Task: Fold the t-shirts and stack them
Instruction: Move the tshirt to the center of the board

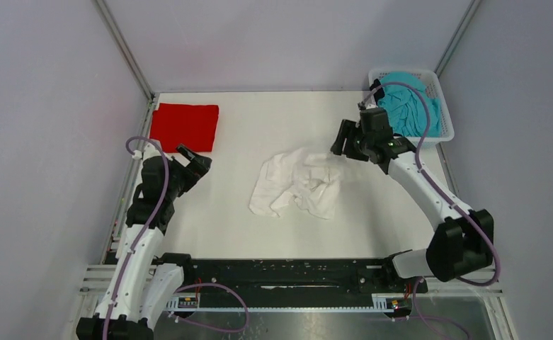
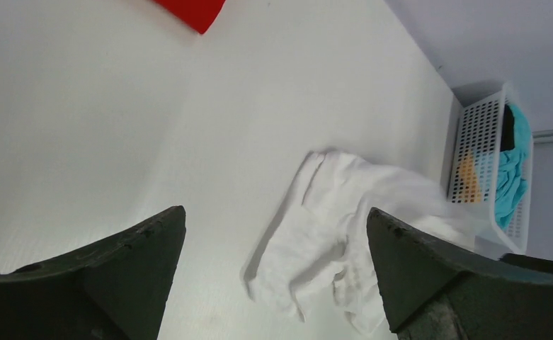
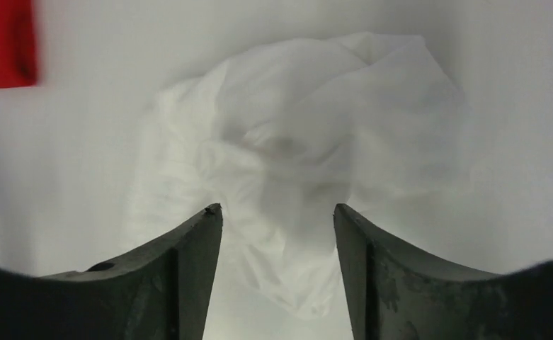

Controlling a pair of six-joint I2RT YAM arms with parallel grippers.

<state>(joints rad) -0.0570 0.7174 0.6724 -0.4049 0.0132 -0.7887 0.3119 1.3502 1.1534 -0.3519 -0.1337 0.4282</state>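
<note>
Right gripper (image 3: 277, 210), above shirt (image 1: 298, 183), basket (image 1: 447, 133) behind

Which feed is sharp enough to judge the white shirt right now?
Top view: sharp and evenly lit, the crumpled white shirt shows clear folds. Right wrist view: the shirt is blurred and washed out against the pale table. Left wrist view: mostly clear, but the shirt's edge toward the basket is smeared.

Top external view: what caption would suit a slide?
Crumpled white t-shirt mid-table, folded red t-shirt far left, teal t-shirt in basket.
</note>
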